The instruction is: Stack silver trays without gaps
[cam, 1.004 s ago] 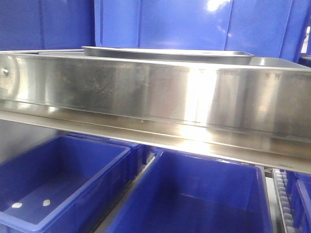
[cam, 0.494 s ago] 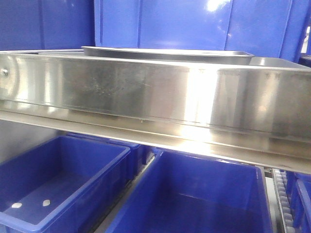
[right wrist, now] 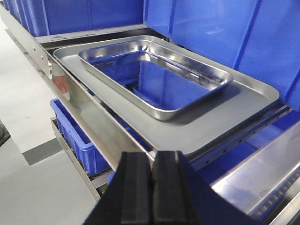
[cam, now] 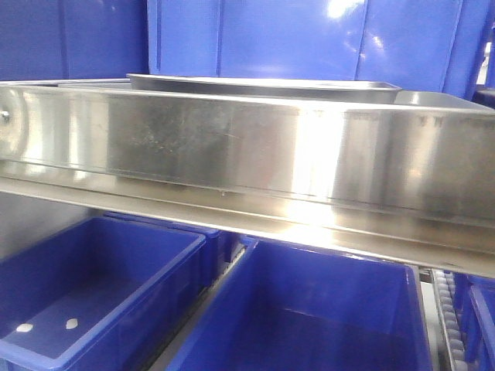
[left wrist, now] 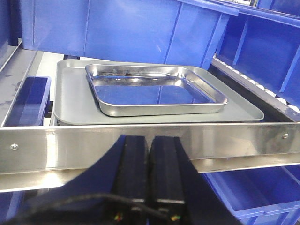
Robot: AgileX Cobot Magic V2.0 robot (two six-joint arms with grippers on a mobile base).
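1. Small silver tray [left wrist: 154, 90] sits inside the large silver tray [left wrist: 75, 101], flat, rims roughly parallel, ahead of and above the left gripper [left wrist: 150, 176].
2. Nesting looks done; only a seating check seems left.
3. Left gripper: fingers pressed together, holding nothing, below the steel shelf rail [left wrist: 70, 145].
4. Right gripper [right wrist: 152, 187]: pressed together, empty, trays just beyond it.
5. Blue bins [cam: 309, 317] under and behind the shelf.
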